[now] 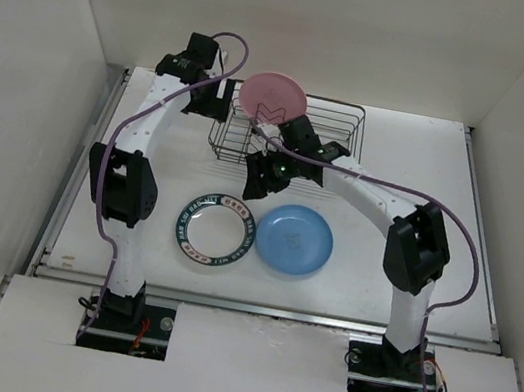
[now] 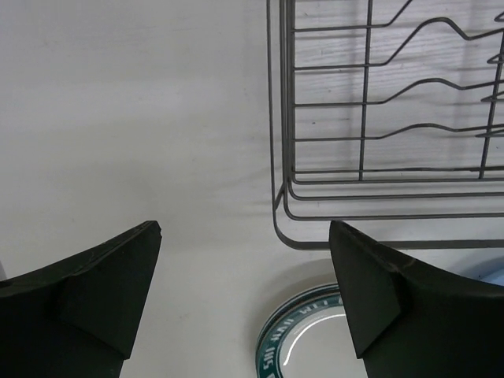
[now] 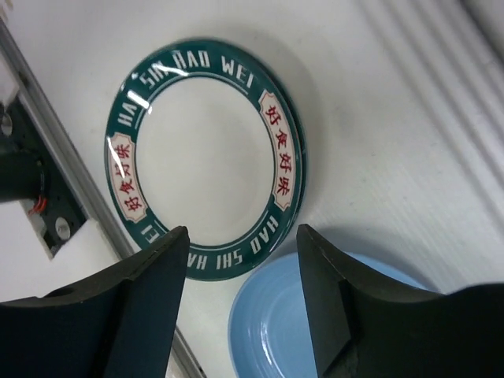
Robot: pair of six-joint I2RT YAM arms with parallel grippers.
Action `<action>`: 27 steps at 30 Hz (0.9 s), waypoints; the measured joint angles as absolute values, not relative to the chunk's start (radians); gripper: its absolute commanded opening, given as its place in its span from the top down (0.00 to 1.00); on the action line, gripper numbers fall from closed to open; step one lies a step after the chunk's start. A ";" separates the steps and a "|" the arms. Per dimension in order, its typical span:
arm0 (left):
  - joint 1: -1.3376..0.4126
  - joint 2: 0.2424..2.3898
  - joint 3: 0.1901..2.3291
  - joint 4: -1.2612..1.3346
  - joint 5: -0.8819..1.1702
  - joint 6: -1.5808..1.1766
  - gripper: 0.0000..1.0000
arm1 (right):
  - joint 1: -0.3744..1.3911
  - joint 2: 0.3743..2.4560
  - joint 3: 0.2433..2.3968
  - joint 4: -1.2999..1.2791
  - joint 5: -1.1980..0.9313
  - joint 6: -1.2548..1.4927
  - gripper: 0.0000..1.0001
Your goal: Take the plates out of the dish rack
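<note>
Looking down on the white tabletop, with the dish rack sitting toward 12 o'clock. Spotting a plain pink plate in it, up on edge at the rack's 9 o'clock end, poking well above the wires. Dropping to 7 o'clock of the rack: lying flat on the tabletop, a white plate with dark green rim, lettered HAO SHI HAO WEI around the band, with red characters on white panels. Right beside it, at its 3 o'clock, lying flat too, a plain light blue plate. Rims possibly touching, hard to call from either view. Both apart from the rack.

Over to the left pincer: spread wide, gripping nothing, hanging just off the rack's 9 o'clock end, above bare tabletop. Showing in its wrist view, the rack's rounded corner at 1 o'clock and a slice of the green-rimmed plate at 6 o'clock.

On to the right pincer: also spread wide, also gripping nothing, hovering between the rack's 7 o'clock corner and the two flat plates. Framed by it in the wrist view, an arc of the green rim and the near edge of the blue plate.

Reaching in from 4 o'clock, the right arm, bent across the tabletop; climbing the 9 o'clock side, the left arm.
</note>
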State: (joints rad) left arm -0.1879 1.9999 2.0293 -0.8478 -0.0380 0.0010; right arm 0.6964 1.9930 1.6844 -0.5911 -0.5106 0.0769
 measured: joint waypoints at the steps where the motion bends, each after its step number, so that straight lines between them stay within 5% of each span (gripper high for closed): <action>1: -0.188 2.001 2.030 -0.851 -0.025 0.003 0.12 | 0.694 1.981 1.684 -0.583 -0.500 0.087 0.36; 9: -0.188 2.130 2.135 -0.894 0.040 0.010 0.11 | 0.563 1.972 1.851 -0.458 -0.242 0.189 0.27; 15: -0.188 2.244 2.183 -0.910 0.059 0.009 0.11 | 0.471 2.195 2.205 -0.336 0.016 0.206 0.13; 21: -0.188 2.291 2.183 -0.911 0.048 0.001 0.15 | 0.437 2.413 2.334 -0.233 0.043 0.201 0.13; 24: -0.188 2.297 2.183 -0.907 0.033 -0.002 0.27 | 0.434 2.489 2.334 -0.194 0.025 0.198 0.26; 27: -0.188 2.297 2.183 -0.903 0.025 -0.001 0.48 | 0.434 2.538 2.334 -0.160 0.039 0.197 0.59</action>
